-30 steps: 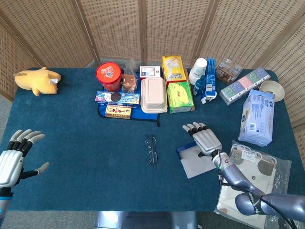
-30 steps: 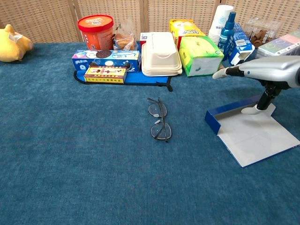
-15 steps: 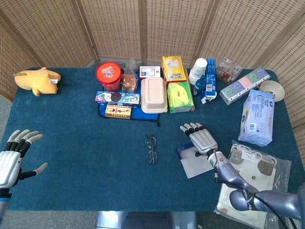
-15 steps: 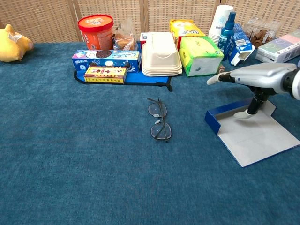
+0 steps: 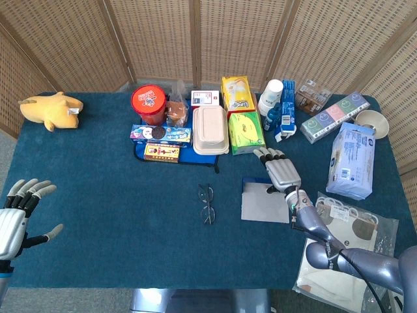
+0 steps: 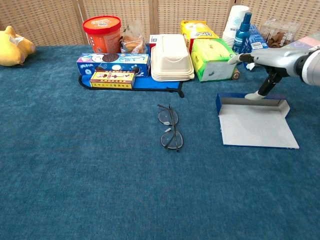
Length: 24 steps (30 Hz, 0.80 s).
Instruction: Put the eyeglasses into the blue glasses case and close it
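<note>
Eyeglasses, thin dark wire frame, lay folded on blue-carpeted table, well left of open blue glasses case with grey lining. Right hand sat over case's far edge, fingers extended, thumb touching blue wall, gripping nothing. Left hand hovered far left of case, fingers spread, empty.

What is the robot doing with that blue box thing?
The right robot hand rests its thumb on the far edge of the open blue case, which lies flat on the table. The glasses lie folded beside it, untouched, so nothing is inside yet. The left robot hand hovers open at the table's other end, holding nothing.
</note>
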Motion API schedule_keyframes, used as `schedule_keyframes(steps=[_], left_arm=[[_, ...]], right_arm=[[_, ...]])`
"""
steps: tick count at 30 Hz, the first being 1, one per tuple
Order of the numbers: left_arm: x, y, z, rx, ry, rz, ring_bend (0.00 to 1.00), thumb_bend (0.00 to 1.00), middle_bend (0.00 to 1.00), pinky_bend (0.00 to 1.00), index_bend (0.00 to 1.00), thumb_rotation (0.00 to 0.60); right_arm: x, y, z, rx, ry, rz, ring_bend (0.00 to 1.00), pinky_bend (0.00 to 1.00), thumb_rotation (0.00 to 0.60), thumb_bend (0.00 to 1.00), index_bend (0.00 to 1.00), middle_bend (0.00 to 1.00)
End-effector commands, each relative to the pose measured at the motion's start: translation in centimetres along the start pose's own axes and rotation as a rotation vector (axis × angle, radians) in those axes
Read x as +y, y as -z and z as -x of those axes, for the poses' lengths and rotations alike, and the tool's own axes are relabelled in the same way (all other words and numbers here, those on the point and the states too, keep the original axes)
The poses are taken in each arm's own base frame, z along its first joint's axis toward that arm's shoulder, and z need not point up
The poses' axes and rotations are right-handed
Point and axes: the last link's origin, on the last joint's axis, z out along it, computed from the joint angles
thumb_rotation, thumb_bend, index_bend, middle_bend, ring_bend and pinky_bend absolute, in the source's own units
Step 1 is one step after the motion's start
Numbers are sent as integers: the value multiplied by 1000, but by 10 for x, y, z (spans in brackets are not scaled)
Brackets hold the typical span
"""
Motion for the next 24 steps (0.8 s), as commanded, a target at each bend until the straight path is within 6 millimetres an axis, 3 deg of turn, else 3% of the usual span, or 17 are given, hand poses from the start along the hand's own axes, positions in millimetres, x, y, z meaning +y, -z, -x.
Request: schedule_keyframes(steps=[1,10,18,24], left_arm=[[0,0,0,-1,0,1,101,131,180,0,190,600],[2,-1,1,-4,2,11,101,131,180,0,189,600],[0,-3,2,-7,1,6,101,132,180,0,190,600],[-2,-2,3,-13,2,-5,101,132,180,0,189,600]], right_arm=[[10,-1,0,11,-13,41,0,104,600,294,0,36],[19,16,-2,-20,5,57,0,108,600,296,0,43],[-9,50,-23,17,-15,-50,0,110,600,295,0,96],[-38,67,-25,-3,-35,-193,27,110,600,294,28,166]])
